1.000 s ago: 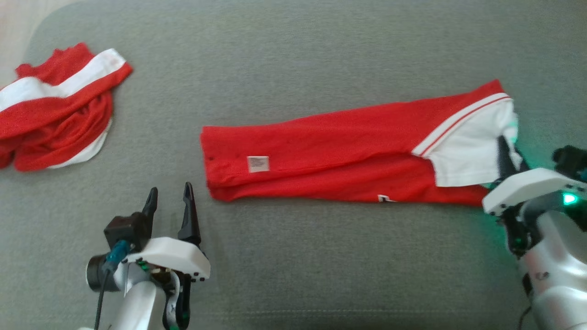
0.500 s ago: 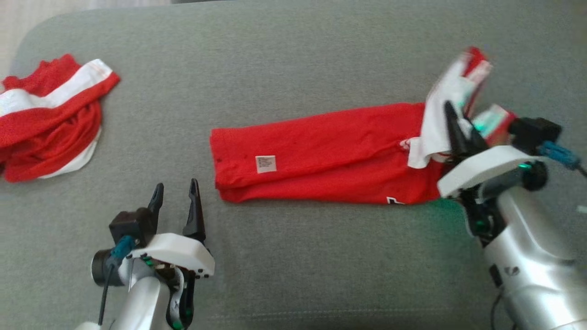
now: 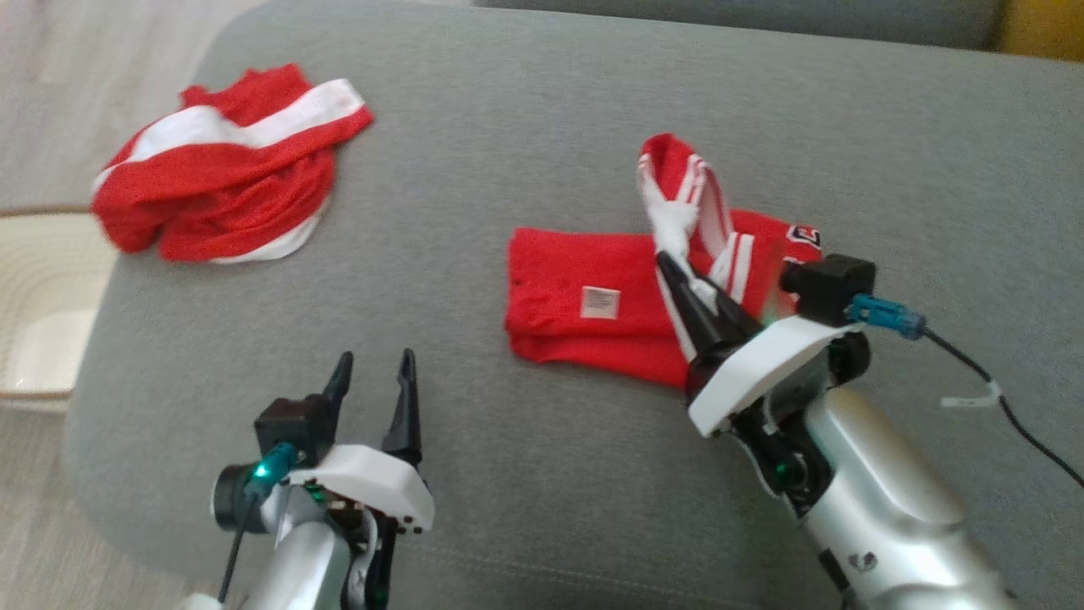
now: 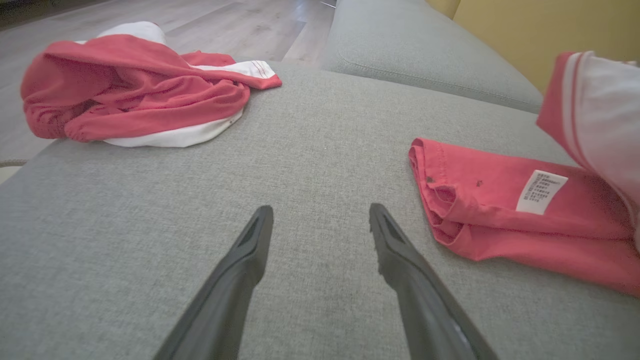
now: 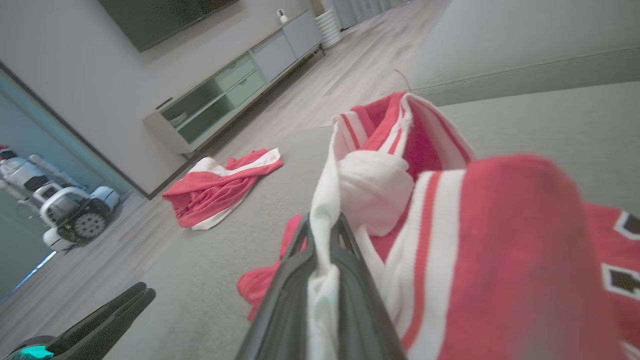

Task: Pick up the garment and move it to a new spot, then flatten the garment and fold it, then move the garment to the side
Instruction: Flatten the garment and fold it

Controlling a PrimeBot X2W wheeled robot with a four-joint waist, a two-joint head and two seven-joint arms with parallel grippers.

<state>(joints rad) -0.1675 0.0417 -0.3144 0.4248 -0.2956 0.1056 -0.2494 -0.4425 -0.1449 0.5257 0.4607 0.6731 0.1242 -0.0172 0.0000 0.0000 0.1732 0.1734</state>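
Fold step judged to be under way. Right gripper (image 3: 669, 267) is recorded as clamped on the white-trimmed end of the garment (image 3: 559, 280). In the right wrist view, white cloth is seen pinched in the narrow slit between the two dark fingers (image 5: 345, 260), just below their tips. The gripped end is held raised off the sofa cushion (image 3: 508, 127), with striped trim bunched up beyond the fingertips. It is probably held this high so that it can be laid over the flat half and the length halved.

The flat red body of the garment lies on the cushion under the right gripper and to the left of its fingers. The white care label (image 3: 600, 302) lies just left of the fingers, and the open hem edge is further out on that side.

Left gripper (image 3: 375, 360) is noted with jaws spread wide and nothing between them, low over bare cushion; contact with the cushion cannot be told. The garment's edge lies ahead and to the right of its right finger, apart from it. This gripper is presumably parked clear of the fold and kept ready for pressing. A second, crumpled garment (image 3: 229, 195) lies well ahead and to its left.
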